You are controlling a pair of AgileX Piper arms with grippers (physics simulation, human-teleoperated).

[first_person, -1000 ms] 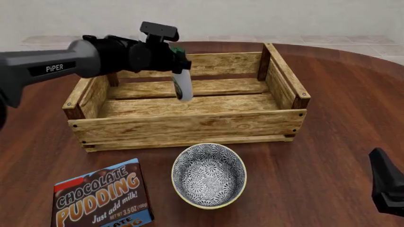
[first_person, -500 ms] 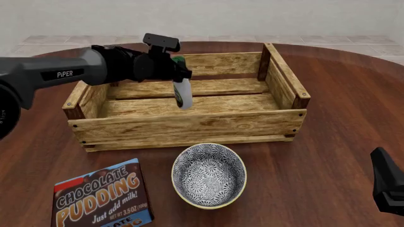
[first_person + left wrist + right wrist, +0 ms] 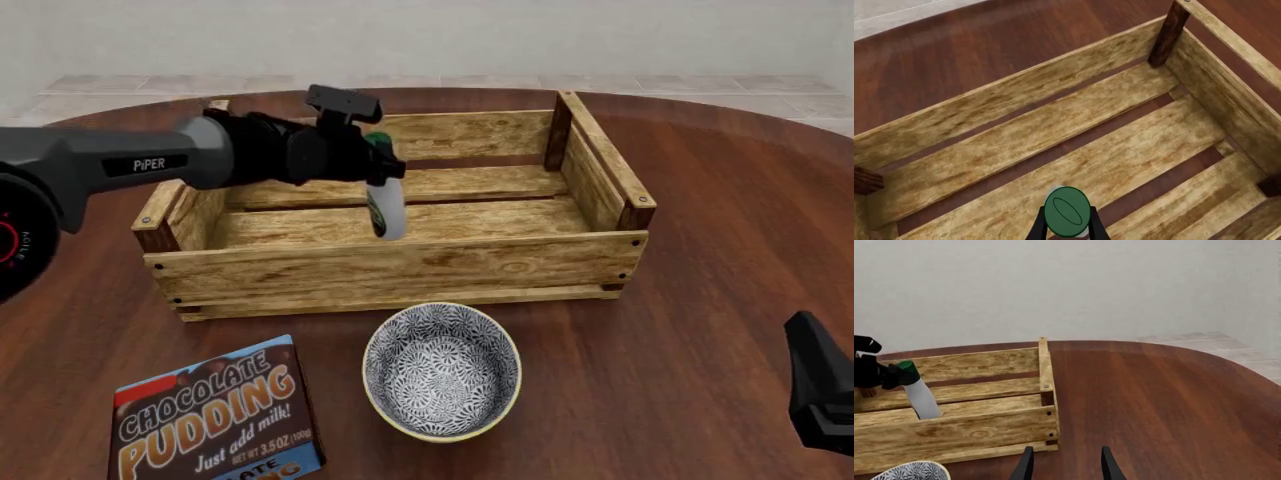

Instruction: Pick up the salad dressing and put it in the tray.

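Note:
The salad dressing (image 3: 386,205), a slim white bottle with a dark green cap, hangs slightly tilted inside the tray (image 3: 400,265), a light-wood slatted crate. My left gripper (image 3: 375,163) is shut on the bottle's neck just below the cap. In the left wrist view the green cap (image 3: 1066,211) sits between my fingers (image 3: 1035,229) above the crate's floor slats (image 3: 1134,150). The right wrist view shows the bottle (image 3: 923,397) with its base hidden behind the crate's near wall (image 3: 954,430). My right gripper (image 3: 1065,467) is open and empty, low over the table right of the crate, and it also shows in the front view (image 3: 817,395).
A patterned blue-white bowl (image 3: 443,370) stands just in front of the crate. A chocolate pudding box (image 3: 220,415) lies at the front left. The brown wooden table (image 3: 694,300) extends to the right of the crate.
My left arm has lowered the bottle deeper into the crate, and the bottle's base has come nearer the near wall. The right arm has not moved.

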